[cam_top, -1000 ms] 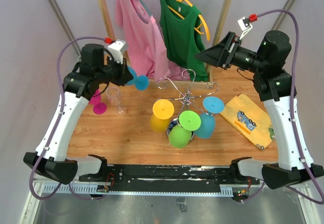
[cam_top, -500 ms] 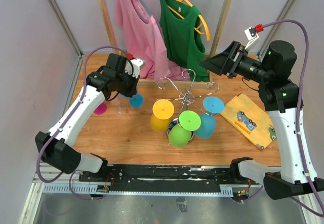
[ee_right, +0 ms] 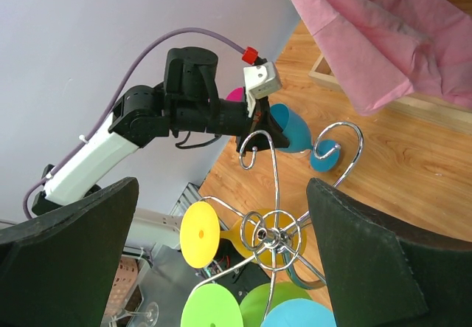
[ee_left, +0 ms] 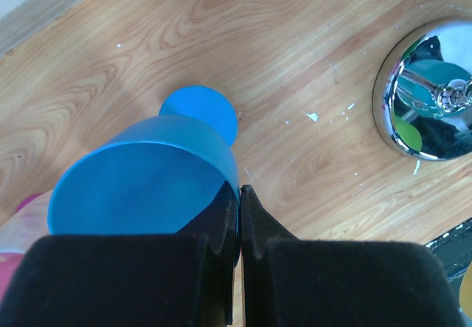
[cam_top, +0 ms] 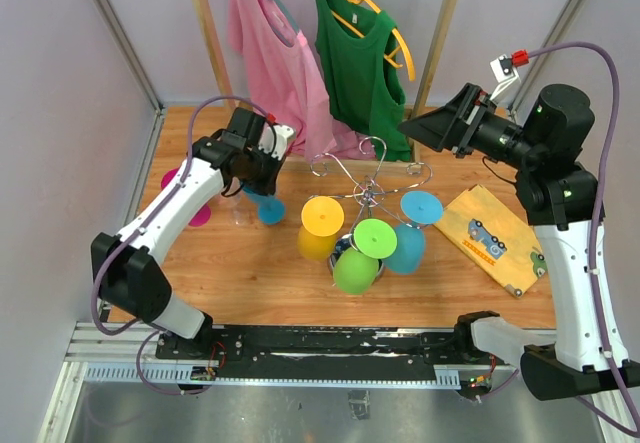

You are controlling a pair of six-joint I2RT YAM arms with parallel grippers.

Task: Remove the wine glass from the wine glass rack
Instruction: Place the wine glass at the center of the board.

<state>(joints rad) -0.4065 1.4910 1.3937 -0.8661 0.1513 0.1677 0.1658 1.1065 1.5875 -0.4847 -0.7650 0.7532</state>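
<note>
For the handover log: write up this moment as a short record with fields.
left tool: shut on the rim of the blue glass
blue glass: off the rack, tilted, low over the table; contact unclear
right tool: open, holding nothing, raised at the back right
hanging on rack: yellow glass, green glass, light blue glass

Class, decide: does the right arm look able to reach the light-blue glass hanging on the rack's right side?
Probably yes: the right gripper is open, raised beyond the light-blue glass, with nothing between, though the rack holds its foot.
</note>
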